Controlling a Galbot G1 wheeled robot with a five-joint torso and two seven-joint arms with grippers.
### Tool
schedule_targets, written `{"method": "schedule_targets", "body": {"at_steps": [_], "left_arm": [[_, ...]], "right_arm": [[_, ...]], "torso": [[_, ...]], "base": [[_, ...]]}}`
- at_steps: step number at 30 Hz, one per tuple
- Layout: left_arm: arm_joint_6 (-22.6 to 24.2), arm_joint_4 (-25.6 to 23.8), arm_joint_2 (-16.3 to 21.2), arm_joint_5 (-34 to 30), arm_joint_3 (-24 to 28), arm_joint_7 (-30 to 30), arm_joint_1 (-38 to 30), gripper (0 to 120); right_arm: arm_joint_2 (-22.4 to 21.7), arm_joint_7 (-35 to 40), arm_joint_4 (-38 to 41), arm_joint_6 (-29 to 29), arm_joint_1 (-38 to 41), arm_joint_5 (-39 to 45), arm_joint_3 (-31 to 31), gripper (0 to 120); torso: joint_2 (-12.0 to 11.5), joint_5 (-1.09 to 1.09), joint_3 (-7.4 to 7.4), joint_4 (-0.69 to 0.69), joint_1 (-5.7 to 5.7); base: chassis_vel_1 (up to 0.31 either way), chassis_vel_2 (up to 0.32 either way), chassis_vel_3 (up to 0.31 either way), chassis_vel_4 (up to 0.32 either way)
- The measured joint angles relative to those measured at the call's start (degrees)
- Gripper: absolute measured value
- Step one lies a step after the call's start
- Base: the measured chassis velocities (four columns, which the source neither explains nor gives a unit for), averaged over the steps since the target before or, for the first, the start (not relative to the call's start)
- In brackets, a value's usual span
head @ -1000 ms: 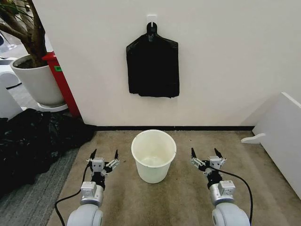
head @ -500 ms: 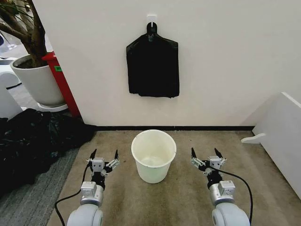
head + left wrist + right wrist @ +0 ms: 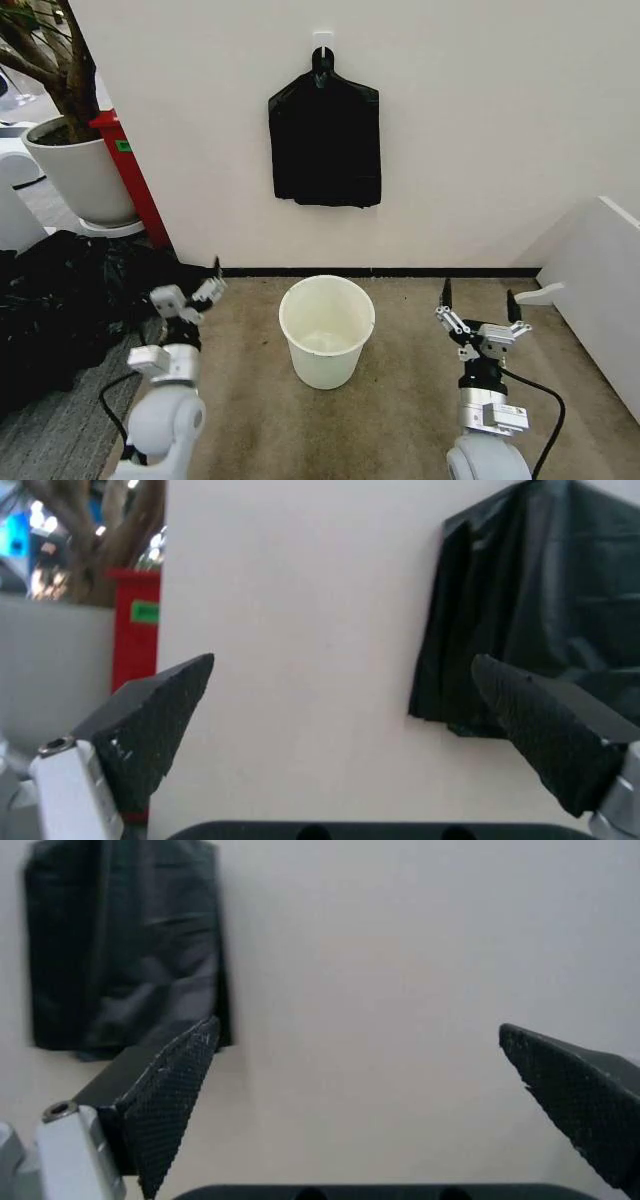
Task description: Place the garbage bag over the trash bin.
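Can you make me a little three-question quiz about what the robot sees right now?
1. True or false: the trash bin already has a bag over it.
2. What hangs on the wall above the bin? A) a towel B) a bundle of black bags C) a coat
3. Fill in: both the left gripper and the right gripper are ____.

Key: 1 false, the bin is bare and empty. 2 B. 3 open, each holding nothing, one on either side of the bin.
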Motion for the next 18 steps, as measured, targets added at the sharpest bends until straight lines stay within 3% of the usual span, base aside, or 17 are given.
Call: {"method": "schedule_targets", "body": {"at_steps": [10, 18], "left_arm": [[2.92, -1.71, 0.86, -2.07, 1.52, -2.41, -0.10, 100], [4.99, -1.91, 0.89, -2.50, 1.30, -4.75, 0.03, 100]], "right_arm": [[-2.25, -4.10, 0.19, -7.20, 2.01, 5.51, -0.40, 100], [-4.35, -6.71, -0.82, -8.69, 5.27, 7.09, -1.59, 100]], "torso": [[0.00, 0.04, 0.00, -0.02, 0.00], [0.00, 0.05, 0.00, -0.02, 0.00]], "base": [[0.000, 0.000, 0.000, 0.000], [0.000, 0.000, 0.000, 0.000]]}}
